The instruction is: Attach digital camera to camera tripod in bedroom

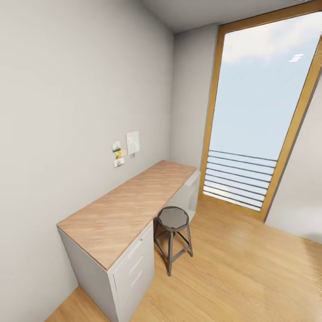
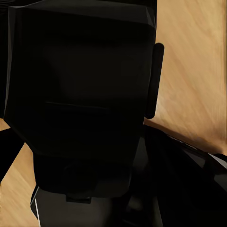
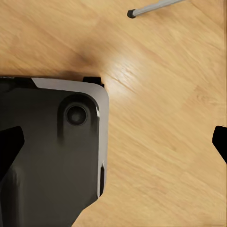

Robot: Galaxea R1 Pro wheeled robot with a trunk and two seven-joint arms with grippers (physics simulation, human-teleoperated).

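Bedroom: window in far wall, wood-topped desk along left wall, stool beside it. Right pincer open over floor; 1 tripod foot near. Left pincer: can't tell, dark bulk blocks it.

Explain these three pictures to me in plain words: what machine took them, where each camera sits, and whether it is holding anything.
A wheeled robot with two arms, drawn in a simulator, took them. The head view looks out from its head over a room: a wooden desk with white drawers, a grey round stool beside it, small notes pinned on the wall and a tall wood-framed window. The desk top is bare. The other two come from cameras near each gripper, pointing down at the wood floor. The right wrist view shows the robot's dark base and a silver leg tip, possibly the tripod's. The left wrist view is mostly dark robot body. I cannot tell whether anything is held.
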